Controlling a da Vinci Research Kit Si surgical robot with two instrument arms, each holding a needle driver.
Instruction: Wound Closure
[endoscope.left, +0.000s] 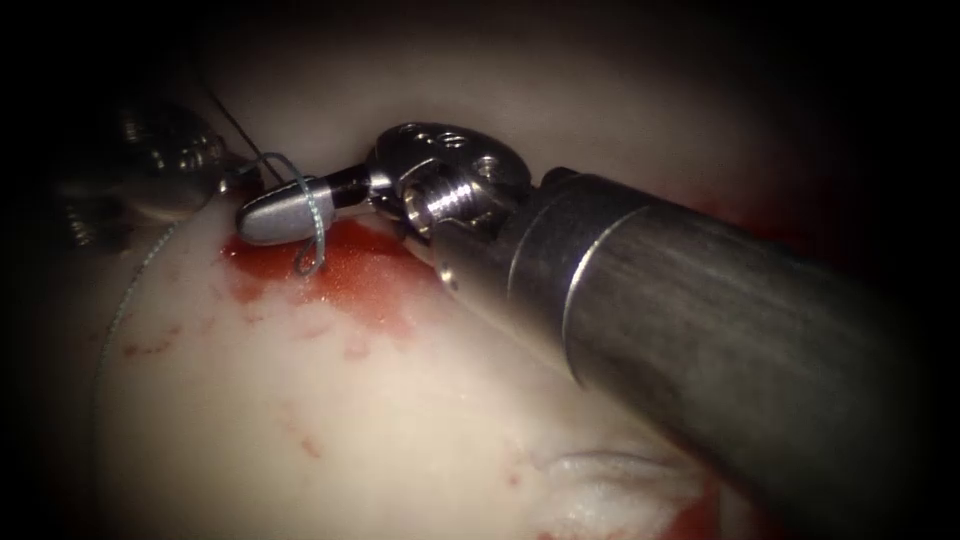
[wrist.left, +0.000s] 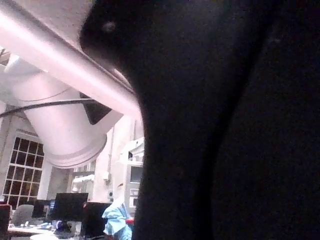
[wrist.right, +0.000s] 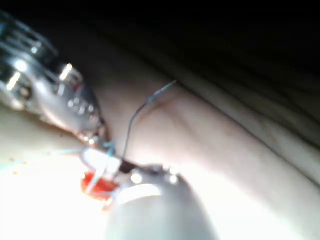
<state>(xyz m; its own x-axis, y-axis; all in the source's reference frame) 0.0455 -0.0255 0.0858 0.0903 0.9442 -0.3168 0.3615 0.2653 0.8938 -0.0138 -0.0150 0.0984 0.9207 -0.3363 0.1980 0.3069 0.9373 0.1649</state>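
- The right hand (endoscope.left: 275, 213) lies low over the tissue (endoscope.left: 300, 420), its jaws pressed together with nothing seen between them; a loop of thread (endoscope.left: 316, 225) is wound around the outside of the closed jaws.
- The left hand (endoscope.left: 235, 178) sits just beyond the right hand's tip, in shadow. A dark strand runs up and away from its tip, so it seems to be holding thread, but whether its jaws are spread or closed cannot be told.
- The thread's short free end curls down onto the red fluid (endoscope.left: 350, 275) directly beneath the right hand. Another length trails across the pale tissue on the near side of the left hand.
- No needle can be made out, either held or in the tissue.
- Judged from this, stitching is past the needle work here and a knot is being formed; the loop is not yet drawn tight, and the cut itself is hidden under the fluid.
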